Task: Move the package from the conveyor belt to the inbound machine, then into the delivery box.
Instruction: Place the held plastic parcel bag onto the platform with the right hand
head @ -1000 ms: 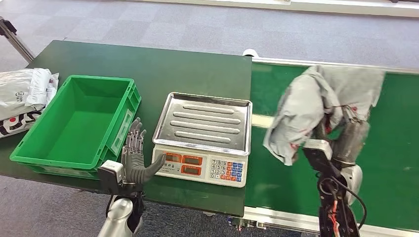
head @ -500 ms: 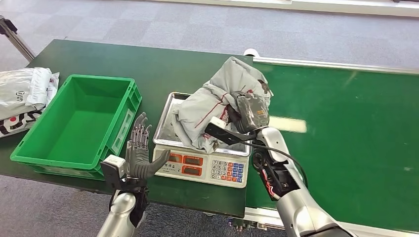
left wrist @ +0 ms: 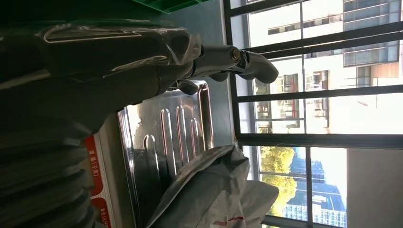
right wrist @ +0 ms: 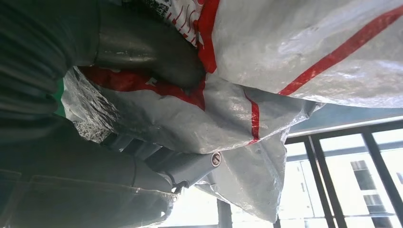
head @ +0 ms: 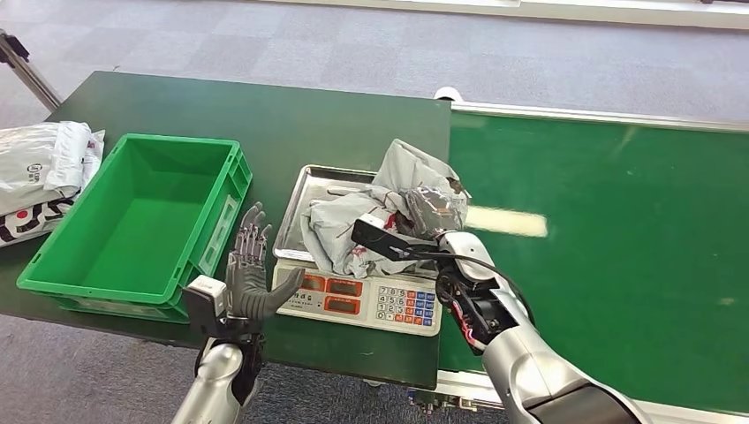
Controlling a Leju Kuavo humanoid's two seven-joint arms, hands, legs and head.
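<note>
- The package (head: 366, 221), a crumpled grey bag with red stripes, lies on the steel tray (head: 305, 208) of the scale (head: 362, 296), slumped over the tray's right half, with one corner standing up above the rest.
- The right hand (head: 433, 212) grips the package from the belt side; in the right wrist view its thumb and fingers (right wrist: 147, 47) press into the folds of the bag (right wrist: 285, 57) (the hand wears a clear plastic cover).
- The right arm reaches in from the lower right, over the edge of the conveyor belt (head: 609, 230), which is green.
- The left hand (head: 249, 274) is raised near the front left corner of the scale, palm toward the scale, fingers apart and upright, holding nothing.
- In the left wrist view the left hand's fingers (left wrist: 237, 61) stretch out beside the tray's ribbed surface (left wrist: 166, 137), and the package's grey edge (left wrist: 209, 190) rests on the tray.
- The scale's front panel carries red displays and a keypad (head: 406, 305) of blue and orange keys.
- The green box (head: 208, 230) stands on the dark green worktop (head: 291, 115) left of the scale, just beside the left hand.
- Further bags (head: 40, 172), white and grey, lie at the worktop's left edge, apart from the box.
</note>
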